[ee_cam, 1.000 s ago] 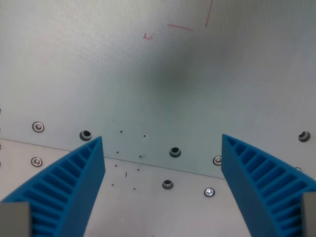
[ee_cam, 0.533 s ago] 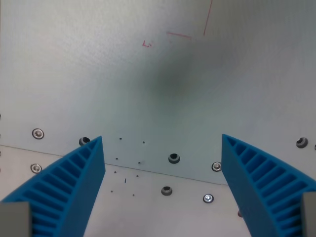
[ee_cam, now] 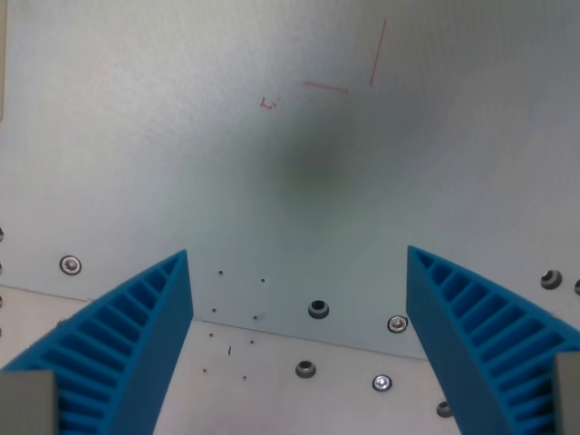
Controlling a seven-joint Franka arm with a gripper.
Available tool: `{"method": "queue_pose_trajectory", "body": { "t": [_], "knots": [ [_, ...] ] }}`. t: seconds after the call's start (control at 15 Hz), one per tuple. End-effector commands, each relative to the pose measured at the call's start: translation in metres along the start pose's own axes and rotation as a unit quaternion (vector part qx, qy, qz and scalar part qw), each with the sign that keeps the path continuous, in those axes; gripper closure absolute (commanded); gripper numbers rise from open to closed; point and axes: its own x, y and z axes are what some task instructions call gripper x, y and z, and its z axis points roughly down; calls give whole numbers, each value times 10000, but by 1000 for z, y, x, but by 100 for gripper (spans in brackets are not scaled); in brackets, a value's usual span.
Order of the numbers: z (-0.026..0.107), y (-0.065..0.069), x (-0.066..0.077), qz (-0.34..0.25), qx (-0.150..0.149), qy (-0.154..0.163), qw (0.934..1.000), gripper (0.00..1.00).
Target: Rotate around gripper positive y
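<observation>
Wrist view looks down past the gripper (ee_cam: 299, 263) onto a pale grey metal table plate (ee_cam: 181, 163), with the edge of a tan object visible at the upper left. At the wrist view's left, the blue ribbed plastic left-hand finger (ee_cam: 118, 353) rises from the bottom corner, its tip reaching up near the lower third of the picture. Just beyond its outer edge, a small silver screw head (ee_cam: 70, 265) sits in the plate. Moving inward, a scatter of tiny dark pinholes (ee_cam: 220, 272) dots the surface beside the finger's inner edge. Above these, faint red pen marks (ee_cam: 326, 87) are drawn on the plate near the top, one short level stroke and one longer upright stroke, with a little red squiggle to their left. A soft dark shadow patch (ee_cam: 313, 168) lies under the marks, roughly midway between the fingers. Lower down, a thin seam line (ee_cam: 353, 340) crosses the plate, with a dark round threaded hole (ee_cam: 318, 309) just above it and another (ee_cam: 306, 369) just below. A bright screw (ee_cam: 397, 323) sits near the seam. At the wrist view's right stands the blue ribbed plastic right-hand finger (ee_cam: 489, 349). The two fingers are spread wide apart, holding nothing, with bare plate between them.
</observation>
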Motion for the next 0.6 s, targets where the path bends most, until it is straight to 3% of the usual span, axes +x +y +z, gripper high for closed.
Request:
{"method": "queue_pose_trajectory", "body": {
  "t": [0.07, 0.6],
  "knots": [
    [0, -2, -12, -18, 37, 1123, 9937, 0],
    [0, -2, -12, -16, 38, 1585, 9873, 0]
  ]
}}
